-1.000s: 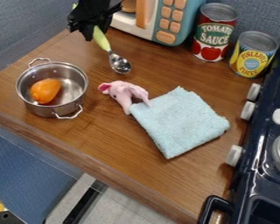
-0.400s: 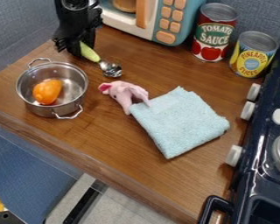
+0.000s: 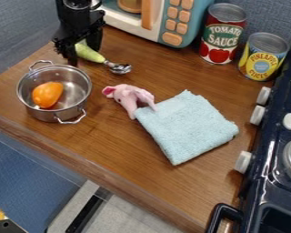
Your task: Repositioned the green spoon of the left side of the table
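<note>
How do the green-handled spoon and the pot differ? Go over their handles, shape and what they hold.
The spoon has one light green handle; the pot has two metal loops at its sides. The spoon is long and narrow, while the pot is round, wide and deep. The pot holds an orange object; the spoon's bowl is empty. Both have shiny metal parts.

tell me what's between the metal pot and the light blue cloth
A pink plush toy, touching the cloth, then bare wood up to the pot, in the camera view.
</note>
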Robot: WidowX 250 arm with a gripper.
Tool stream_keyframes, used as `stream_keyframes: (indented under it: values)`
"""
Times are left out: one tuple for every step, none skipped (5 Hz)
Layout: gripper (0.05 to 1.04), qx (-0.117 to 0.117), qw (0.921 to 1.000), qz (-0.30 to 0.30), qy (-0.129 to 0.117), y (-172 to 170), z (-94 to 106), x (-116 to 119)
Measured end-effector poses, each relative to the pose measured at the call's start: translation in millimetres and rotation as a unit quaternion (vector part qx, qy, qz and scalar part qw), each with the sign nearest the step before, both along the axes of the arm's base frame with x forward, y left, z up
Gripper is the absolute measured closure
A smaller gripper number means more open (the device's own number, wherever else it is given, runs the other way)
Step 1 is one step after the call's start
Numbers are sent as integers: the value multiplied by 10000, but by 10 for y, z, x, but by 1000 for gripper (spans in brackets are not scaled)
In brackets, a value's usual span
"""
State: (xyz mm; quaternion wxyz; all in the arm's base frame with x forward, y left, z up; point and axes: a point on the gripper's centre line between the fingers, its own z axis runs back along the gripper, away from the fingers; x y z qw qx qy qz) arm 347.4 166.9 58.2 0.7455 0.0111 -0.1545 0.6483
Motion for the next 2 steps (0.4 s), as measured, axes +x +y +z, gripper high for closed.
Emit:
stream_keyframes:
  values:
    - [80,-120,9999,-44,30,2,56,11]
    - [84,-244,9995,-33,-210,95,345,-12]
